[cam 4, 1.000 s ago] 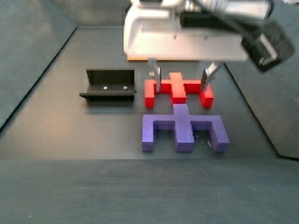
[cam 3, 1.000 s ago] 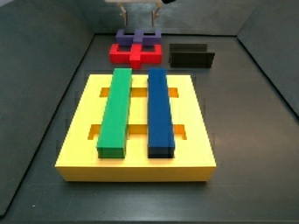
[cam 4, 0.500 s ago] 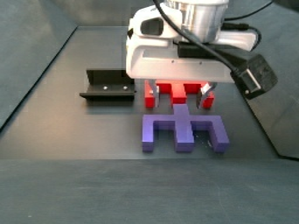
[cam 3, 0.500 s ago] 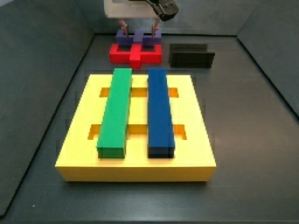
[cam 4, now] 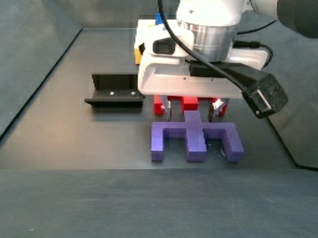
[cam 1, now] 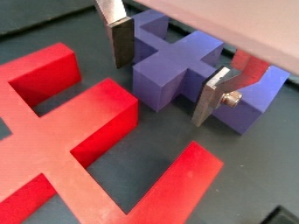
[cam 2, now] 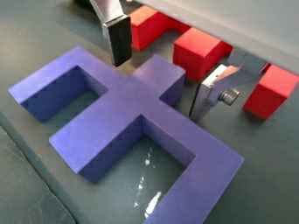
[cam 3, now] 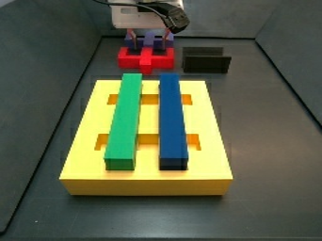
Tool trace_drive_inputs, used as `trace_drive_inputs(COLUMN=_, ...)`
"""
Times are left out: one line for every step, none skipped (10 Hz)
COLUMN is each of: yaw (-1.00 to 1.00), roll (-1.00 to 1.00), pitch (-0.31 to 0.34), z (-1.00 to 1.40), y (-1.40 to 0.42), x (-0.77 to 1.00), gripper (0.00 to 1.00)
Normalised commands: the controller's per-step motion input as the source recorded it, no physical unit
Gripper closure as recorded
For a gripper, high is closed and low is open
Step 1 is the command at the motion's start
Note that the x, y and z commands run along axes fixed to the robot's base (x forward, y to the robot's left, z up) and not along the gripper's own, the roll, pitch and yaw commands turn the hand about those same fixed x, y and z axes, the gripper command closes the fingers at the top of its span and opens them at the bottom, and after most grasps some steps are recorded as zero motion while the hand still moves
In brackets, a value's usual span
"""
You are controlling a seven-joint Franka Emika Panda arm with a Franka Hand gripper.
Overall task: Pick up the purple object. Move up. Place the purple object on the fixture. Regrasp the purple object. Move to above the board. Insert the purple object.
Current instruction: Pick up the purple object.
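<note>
The purple object (cam 4: 195, 139) lies flat on the dark floor, its crossbar and legs showing in a side view. My gripper (cam 4: 187, 105) has come down over its raised central stub. In both wrist views the gripper (cam 1: 163, 70) (cam 2: 162, 68) is open, its silver fingers (cam 1: 121, 39) standing on either side of the stub of the purple object (cam 2: 122, 118) with small gaps. The fixture (cam 4: 114, 91) (cam 3: 208, 60) stands apart, beside the red block. The board (cam 3: 212, 120), yellow, lies farther off with a green bar (cam 3: 123, 118) and a blue bar (cam 3: 172, 118) on it.
A red block (cam 1: 70, 131) (cam 3: 143, 59) of similar shape lies right next to the purple object, between it and the board. Grey walls (cam 3: 51, 85) enclose the floor on the sides.
The gripper has come down from above the red and purple pieces until its open fingers straddle the purple object's stub. No piece has moved.
</note>
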Motion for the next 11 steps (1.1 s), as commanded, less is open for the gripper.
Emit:
trace_drive_inputs(yaw=0.00, roll=0.00, pitch=-0.023, z=-0.18, y=0.12, x=0.00, gripper=0.00)
trace_drive_inputs(yaw=0.00, roll=0.00, pitch=-0.016, z=-0.11, y=0.00, x=0.00, gripper=0.00)
trace_drive_inputs(yaw=0.00, roll=0.00, pitch=-0.016, z=-0.11, y=0.00, x=0.00, gripper=0.00)
trace_drive_inputs(yaw=0.00, roll=0.00, pitch=-0.021, z=-0.14, y=0.00, x=0.00, gripper=0.00)
trace_drive_inputs(yaw=0.00, roll=0.00, pitch=0.000, z=-0.09, y=0.00, x=0.00, gripper=0.00)
trace_drive_inputs(yaw=0.00, roll=0.00, pitch=0.000, z=0.00, y=0.00, x=0.00, gripper=0.00)
trace_drive_inputs(yaw=0.00, roll=0.00, pitch=0.000, z=0.00, y=0.00, x=0.00, gripper=1.00)
trace_drive_inputs(yaw=0.00, roll=0.00, pitch=0.000, z=0.00, y=0.00, x=0.00, gripper=1.00)
trace_drive_inputs(yaw=0.00, roll=0.00, pitch=0.000, z=0.00, y=0.00, x=0.00, gripper=1.00)
trace_drive_inputs(yaw=0.00, roll=0.00, pitch=0.000, z=0.00, y=0.00, x=0.00, gripper=1.00)
trace_drive_inputs(yaw=0.00, roll=0.00, pitch=0.000, z=0.00, y=0.00, x=0.00, gripper=1.00)
